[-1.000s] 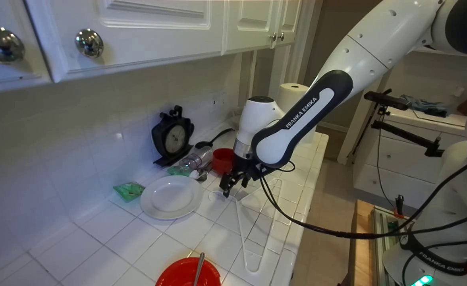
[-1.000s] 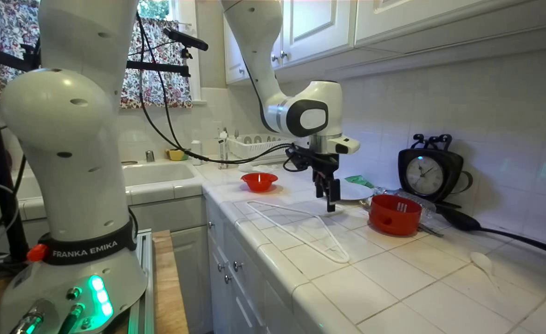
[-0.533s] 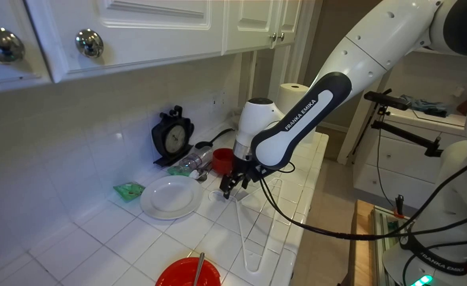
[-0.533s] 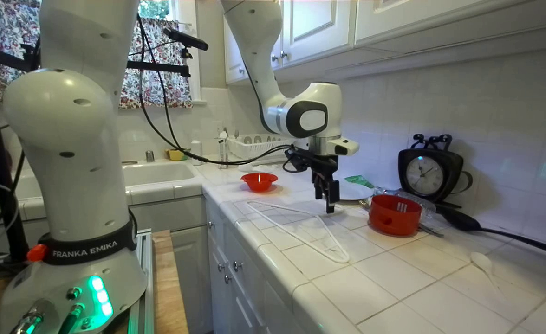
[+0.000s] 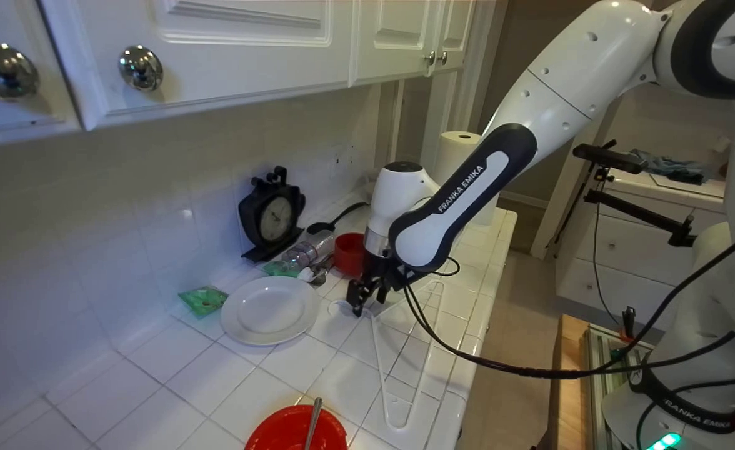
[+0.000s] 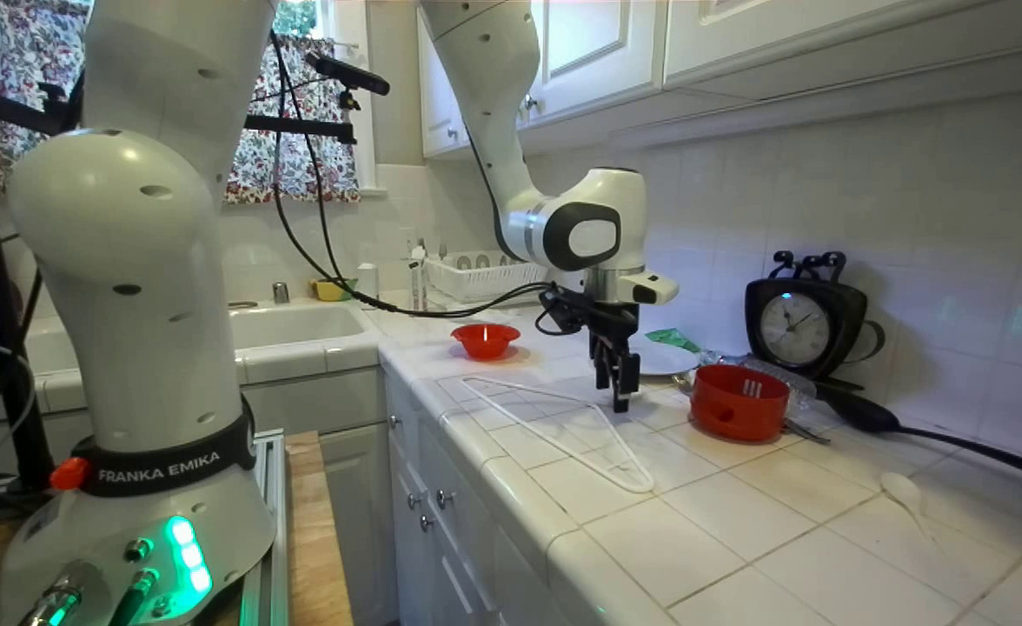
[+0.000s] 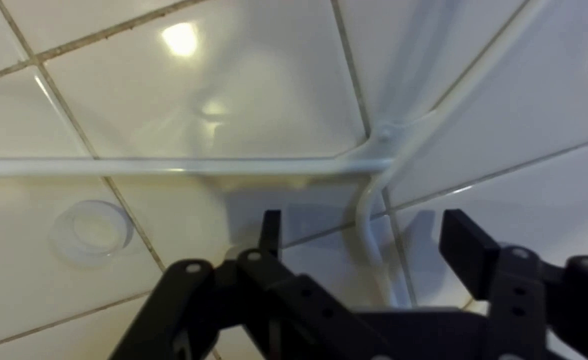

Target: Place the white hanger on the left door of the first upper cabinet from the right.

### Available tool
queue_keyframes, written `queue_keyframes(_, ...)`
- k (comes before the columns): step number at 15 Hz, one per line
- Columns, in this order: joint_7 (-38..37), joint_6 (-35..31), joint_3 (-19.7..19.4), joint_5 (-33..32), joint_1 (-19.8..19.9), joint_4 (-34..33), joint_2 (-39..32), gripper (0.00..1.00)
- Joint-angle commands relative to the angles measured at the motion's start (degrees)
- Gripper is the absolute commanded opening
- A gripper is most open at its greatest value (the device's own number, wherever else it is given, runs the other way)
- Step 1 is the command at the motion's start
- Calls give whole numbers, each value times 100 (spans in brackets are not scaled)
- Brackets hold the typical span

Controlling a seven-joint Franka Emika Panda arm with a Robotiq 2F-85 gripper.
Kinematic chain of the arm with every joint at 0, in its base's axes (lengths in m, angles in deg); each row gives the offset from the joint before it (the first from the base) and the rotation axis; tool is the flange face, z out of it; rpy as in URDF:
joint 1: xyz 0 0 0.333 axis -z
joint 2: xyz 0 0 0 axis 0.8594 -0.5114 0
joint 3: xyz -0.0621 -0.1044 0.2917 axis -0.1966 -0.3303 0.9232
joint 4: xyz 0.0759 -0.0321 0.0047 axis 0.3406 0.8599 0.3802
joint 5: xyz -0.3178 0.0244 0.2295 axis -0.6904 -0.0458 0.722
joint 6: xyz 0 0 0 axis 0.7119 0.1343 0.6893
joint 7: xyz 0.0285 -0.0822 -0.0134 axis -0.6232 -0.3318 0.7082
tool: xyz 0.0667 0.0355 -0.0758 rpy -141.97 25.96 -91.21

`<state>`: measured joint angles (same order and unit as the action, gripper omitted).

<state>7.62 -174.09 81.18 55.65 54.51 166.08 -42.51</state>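
Note:
The white hanger (image 5: 381, 369) lies flat on the tiled counter, its hook toward the wall; it also shows in an exterior view (image 6: 554, 442) and the wrist view (image 7: 224, 166). My gripper (image 5: 369, 306) is open and empty, pointing down just above the hook, also seen in an exterior view (image 6: 613, 398). In the wrist view the fingers (image 7: 363, 225) stand apart on either side of the hook; whether the tips touch the counter I cannot tell. The left door (image 5: 399, 28) of the first upper cabinet from the right (image 5: 458, 28) is shut, with a small knob at its right edge.
A white plate (image 5: 230, 315) lies near the hook. A red cup (image 6: 741, 409), a black clock (image 6: 793, 330) and a black ladle (image 6: 859, 410) stand or lie by the wall. A red bowl (image 5: 274, 428) with a spoon is farther along. Upper cabinets (image 5: 217, 69) overhang the counter.
The arm and gripper have come down slightly, bringing the fingertips closer to the counter at the hook. The fingers stay apart. The hanger and the other objects have not moved.

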Motion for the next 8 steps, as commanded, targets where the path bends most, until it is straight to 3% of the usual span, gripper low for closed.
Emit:
queue_keyframes(1, -118, 158, -125, -114, -153, -212, -139, 50)
queue_keyframes(4, -153, 265, -168, -139, -214, -248, -133, 31)
queue_keyframes(8, -153, 434, -182, -166, -243, -275, -105, 24)
